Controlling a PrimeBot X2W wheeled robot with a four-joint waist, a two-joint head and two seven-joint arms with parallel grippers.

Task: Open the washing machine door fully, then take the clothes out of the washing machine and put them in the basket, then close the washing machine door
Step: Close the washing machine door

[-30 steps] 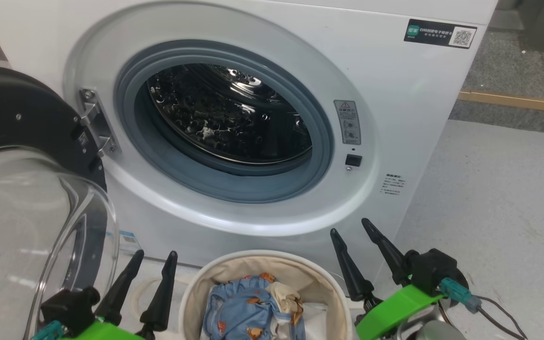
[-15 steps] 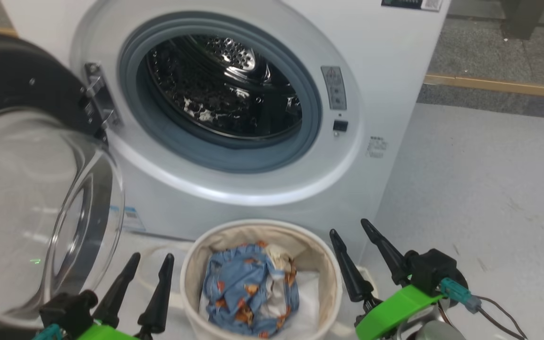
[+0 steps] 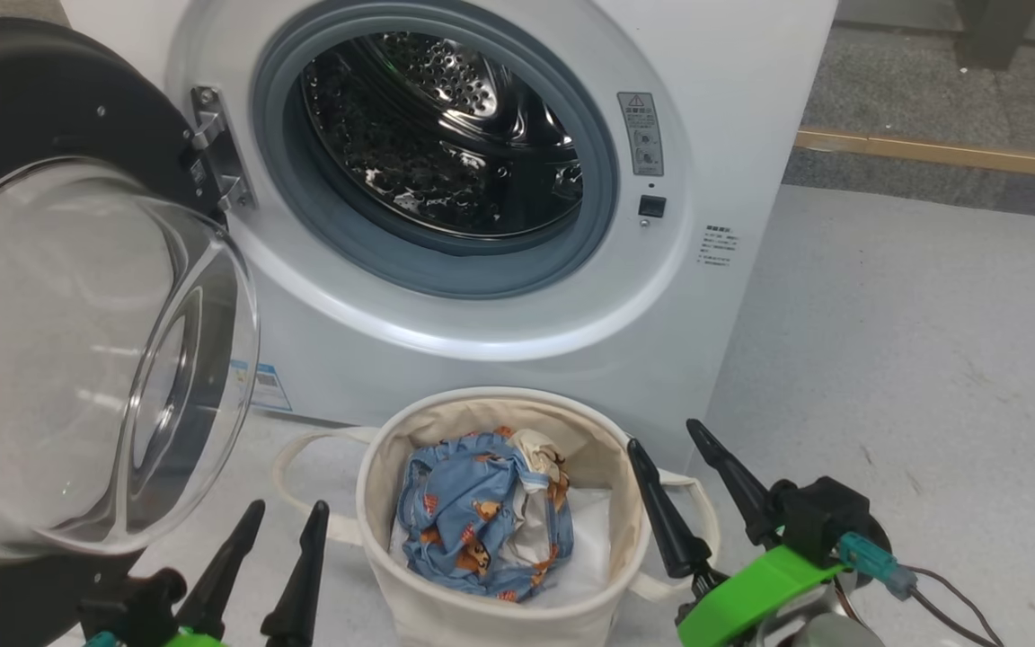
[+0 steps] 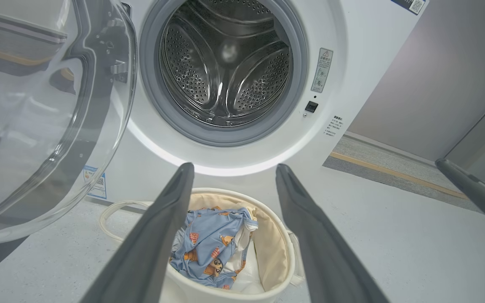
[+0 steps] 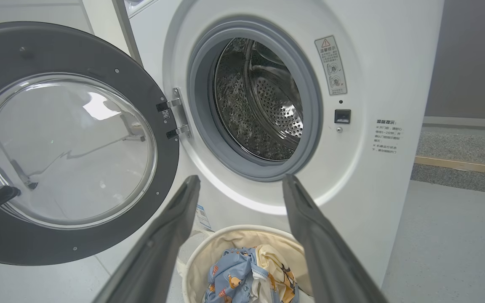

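**Q:** Where's your laundry at right now?

**A:** Your clothes [image 3: 473, 526] are piled in the basket [image 3: 490, 394], which is on the floor [image 3: 931, 359] right in front of the washing machine [image 3: 733, 108].

**Q:** And the door?

**A:** The washing machine door [image 3: 32, 90] is swung wide on your left, and the drum [image 4: 225, 71] is showing perforated steel. Your left gripper [image 3: 288, 505] and right gripper [image 3: 663, 433] flank the basket, jaws spread apart on both.

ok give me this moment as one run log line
door open | washing machine empty | clothes in basket | left gripper open, holding nothing | right gripper open, holding nothing | next: close door
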